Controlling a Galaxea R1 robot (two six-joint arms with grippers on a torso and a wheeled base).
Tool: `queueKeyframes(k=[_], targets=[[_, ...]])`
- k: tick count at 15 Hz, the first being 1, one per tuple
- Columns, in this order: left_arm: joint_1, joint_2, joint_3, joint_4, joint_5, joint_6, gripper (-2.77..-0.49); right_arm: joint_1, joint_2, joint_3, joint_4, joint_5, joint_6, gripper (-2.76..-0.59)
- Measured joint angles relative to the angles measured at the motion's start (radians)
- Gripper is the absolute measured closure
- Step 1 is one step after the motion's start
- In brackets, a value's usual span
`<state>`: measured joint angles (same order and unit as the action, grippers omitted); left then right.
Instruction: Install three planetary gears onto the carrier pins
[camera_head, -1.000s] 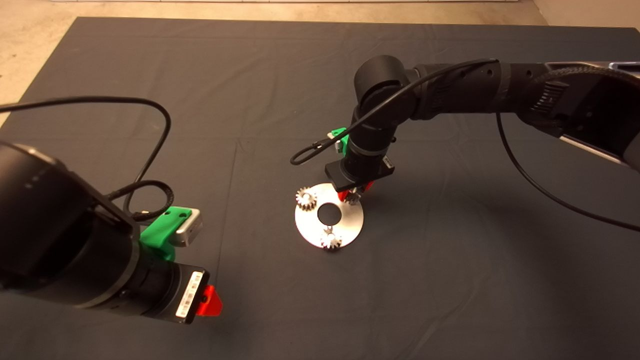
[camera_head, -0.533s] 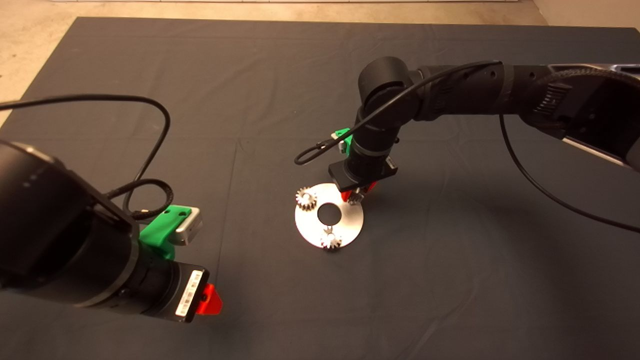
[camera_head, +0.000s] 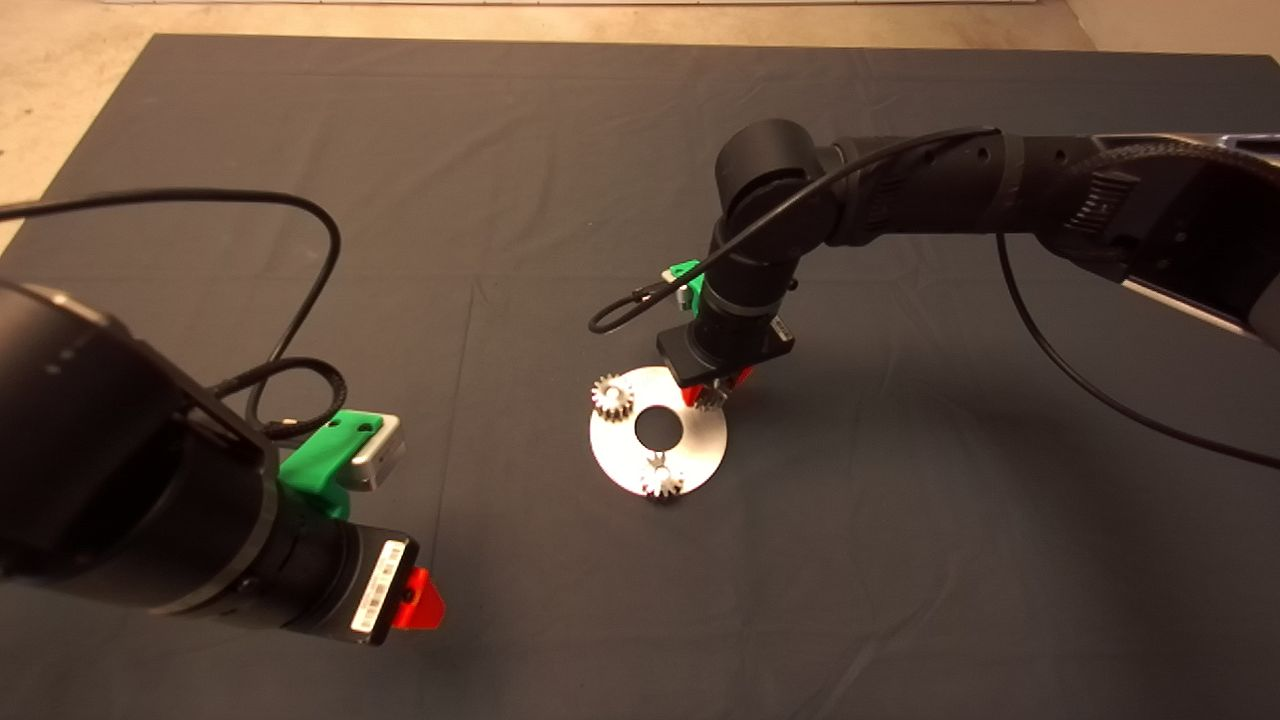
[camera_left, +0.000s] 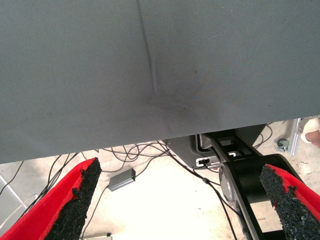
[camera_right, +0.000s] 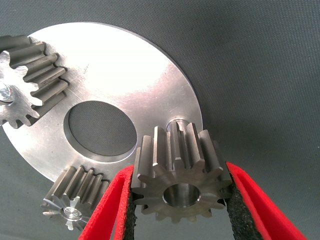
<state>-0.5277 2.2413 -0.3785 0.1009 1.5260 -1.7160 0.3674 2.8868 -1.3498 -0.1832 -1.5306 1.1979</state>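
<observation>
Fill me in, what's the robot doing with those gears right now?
The right tool holds the third gear between its pads, just above the last bare pin at the disc edge; it is not seated yet. Two gears already sit on their pins. The left tool is open and empty, parked at the mat's near left side.

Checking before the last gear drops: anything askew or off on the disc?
Nothing stands out. Two gears sit on their pins on the white disc. The right gripper holds the third gear beside the free pin, not yet on it. The left gripper is parked open at lower left.
</observation>
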Motion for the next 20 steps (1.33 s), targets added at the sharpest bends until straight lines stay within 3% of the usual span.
queueKeyframes(k=[9, 20], targets=[[0.000, 0.000, 0.000, 0.000, 0.000, 0.000, -2.33, -0.022, 0.000, 0.000, -0.029, -0.003, 0.000, -1.05], [-0.011, 0.000, 0.000, -0.002, 0.000, 0.000, -2.33, -0.022, 0.000, 0.000, -0.037, -0.003, 0.000, -1.06]])
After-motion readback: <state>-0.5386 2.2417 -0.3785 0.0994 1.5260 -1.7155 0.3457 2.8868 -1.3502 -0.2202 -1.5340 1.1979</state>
